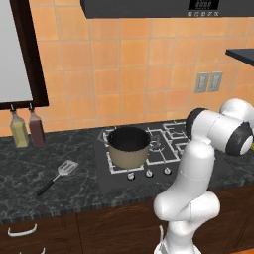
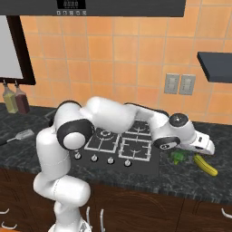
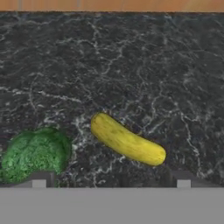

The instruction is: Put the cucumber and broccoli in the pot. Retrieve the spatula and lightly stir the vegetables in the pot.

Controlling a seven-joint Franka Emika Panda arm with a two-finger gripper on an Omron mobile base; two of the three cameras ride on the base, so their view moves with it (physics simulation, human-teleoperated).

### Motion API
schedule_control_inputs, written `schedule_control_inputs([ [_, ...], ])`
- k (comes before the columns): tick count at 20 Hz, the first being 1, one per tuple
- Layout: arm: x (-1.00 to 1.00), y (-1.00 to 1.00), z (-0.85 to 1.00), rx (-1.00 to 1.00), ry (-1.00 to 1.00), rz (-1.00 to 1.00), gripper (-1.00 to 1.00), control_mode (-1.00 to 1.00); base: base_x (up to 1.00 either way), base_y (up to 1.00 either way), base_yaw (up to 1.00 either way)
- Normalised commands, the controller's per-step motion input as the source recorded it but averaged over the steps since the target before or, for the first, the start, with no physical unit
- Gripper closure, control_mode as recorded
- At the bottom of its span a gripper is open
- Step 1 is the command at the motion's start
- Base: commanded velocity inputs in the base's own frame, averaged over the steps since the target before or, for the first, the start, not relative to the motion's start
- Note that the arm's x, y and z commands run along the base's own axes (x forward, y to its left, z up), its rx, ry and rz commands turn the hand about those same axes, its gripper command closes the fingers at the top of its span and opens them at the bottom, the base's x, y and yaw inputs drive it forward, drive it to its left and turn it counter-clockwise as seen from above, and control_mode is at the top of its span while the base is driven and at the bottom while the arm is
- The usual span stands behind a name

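White arm (image 1: 191, 198) rises at the lower right of the left base view, elbow bent over the hob's right side. Beyond it, the pot (image 1: 129, 147) stands on the front-left burner of the hob (image 1: 168, 171), its dark inside showing nothing in it. Left of the hob, the spatula (image 1: 58, 174) lies on the dark counter (image 1: 30, 183), head toward the pot. Two bottles (image 1: 27, 130) stand by the wall.

From the right base view, the arm reaches right across the hob, its gripper (image 2: 206, 147) hanging low over the broccoli (image 2: 179, 157) and cucumber (image 2: 205, 165), which lie on the counter right of the hob.

Looking along the hand, the two fingertips (image 3: 38, 183) stand wide apart, holding nothing. The cucumber lies between them, broccoli at the left tip.
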Motion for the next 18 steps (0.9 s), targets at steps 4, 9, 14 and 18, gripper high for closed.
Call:
schedule_control_inputs([
  [4,0.42,-0.3,0.4,0.13,0.16,0.07,-1.0,-1.0,0.0,0.0,0.0],
  [9,0.57,-0.43,-0.79,0.01,0.31,0.27,-1.0,-1.0,0.0,0.0,0.0],
  [14,0.04,-0.83,-0.16,0.11,0.14,0.36,-1.0,-1.0,0.0,0.0,0.0],
  [18,-0.04,-0.25,-0.08,0.12,0.14,0.33,-1.0,-1.0,0.0,0.0,0.0],
])
